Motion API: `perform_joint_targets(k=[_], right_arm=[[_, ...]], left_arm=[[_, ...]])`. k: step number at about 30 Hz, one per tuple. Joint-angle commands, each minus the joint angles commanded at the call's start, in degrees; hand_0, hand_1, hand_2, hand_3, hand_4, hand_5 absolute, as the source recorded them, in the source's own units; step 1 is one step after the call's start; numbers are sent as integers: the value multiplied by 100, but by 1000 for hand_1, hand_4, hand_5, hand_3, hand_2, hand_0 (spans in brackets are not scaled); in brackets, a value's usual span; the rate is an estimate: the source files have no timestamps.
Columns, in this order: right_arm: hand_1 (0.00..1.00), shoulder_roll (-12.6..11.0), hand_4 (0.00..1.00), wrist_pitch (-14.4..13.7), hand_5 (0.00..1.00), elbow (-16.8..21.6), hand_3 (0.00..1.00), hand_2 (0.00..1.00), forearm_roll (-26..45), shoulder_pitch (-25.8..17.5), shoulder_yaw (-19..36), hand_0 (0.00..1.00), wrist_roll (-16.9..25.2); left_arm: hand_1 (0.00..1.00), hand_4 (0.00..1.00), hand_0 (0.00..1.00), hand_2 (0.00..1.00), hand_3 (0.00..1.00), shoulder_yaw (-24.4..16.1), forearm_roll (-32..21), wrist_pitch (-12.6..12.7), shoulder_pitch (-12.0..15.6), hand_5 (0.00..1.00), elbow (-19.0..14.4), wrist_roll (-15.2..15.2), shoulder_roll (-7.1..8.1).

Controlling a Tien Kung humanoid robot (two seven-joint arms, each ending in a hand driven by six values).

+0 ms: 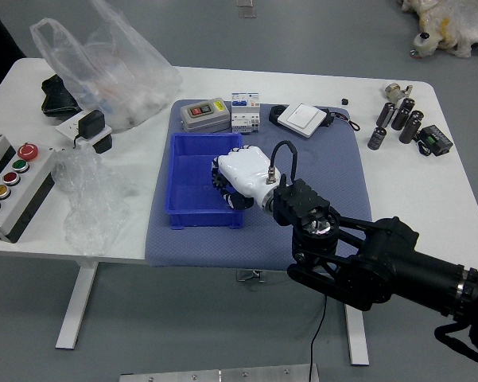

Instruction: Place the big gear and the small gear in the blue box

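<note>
"Where was the robot's white-and-black right hand?"

"Over the right side of the open, rectangular blue plastic box, with the black jointed arm coming in from the box's right."

"Were its fingers released or clenched?"

"I couldn't tell. The hand itself covered anything they might have been grasping."

"So where were the big gear and the small gear?"

"I couldn't tell that either. The left part of the box's floor showed plain blue, but the hand hid some of the right."

"And around the box?"

"It stood on a grey-blue mat on the white table. Just beyond it was a grey case with a yellow label, beside a small white-and-blue carton. Beyond the box and to its right lay a square white device with a black strap; dark cylinders stood well to its right. Crumpled clear plastic lay to its left, and past that a control panel with coloured round buttons"
</note>
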Motion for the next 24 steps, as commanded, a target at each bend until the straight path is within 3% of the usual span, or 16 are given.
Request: perform_joint_targets(k=[5,6,11,12,17,18,23,24], right_arm=[[924,0,519,112,162,-45,750,933,8,-19,23,901,-64],[952,-1,636,118,147,-52,962,998,14,-23,27,924,-67],[952,-1,636,78,147,-66,962,998,18,-25,49,924,-44],[957,-2,678,47,156,-64,998,998,20,-23,54,926,-27],[957,-54,678,-341,156,112,998,998,250,-121,289,926,166],[894,-85,708,-472,160,199,971,965,378,-181,402,852,252],[894,-300,708,-1127,160,529,971,965,957,-581,1028,852,561],[832,-367,707,-1243,166,527,917,902,1017,-677,1177,777,575]], left_arm=[[576,718,625,549,683,8,0,-1,3,278,0,-3,5],[577,718,625,549,683,10,0,-1,3,278,0,-3,5],[577,718,625,549,683,13,6,-2,2,278,0,-1,9],[577,718,625,548,683,11,10,-2,1,279,0,-1,10],[577,718,625,548,683,-1,23,-2,10,279,0,-3,10],[577,718,625,548,683,-3,24,-2,14,279,0,-4,6],[577,718,625,548,683,-18,29,-4,27,279,0,-13,-15],[577,717,625,548,683,-23,31,-3,30,279,0,-13,-19]])
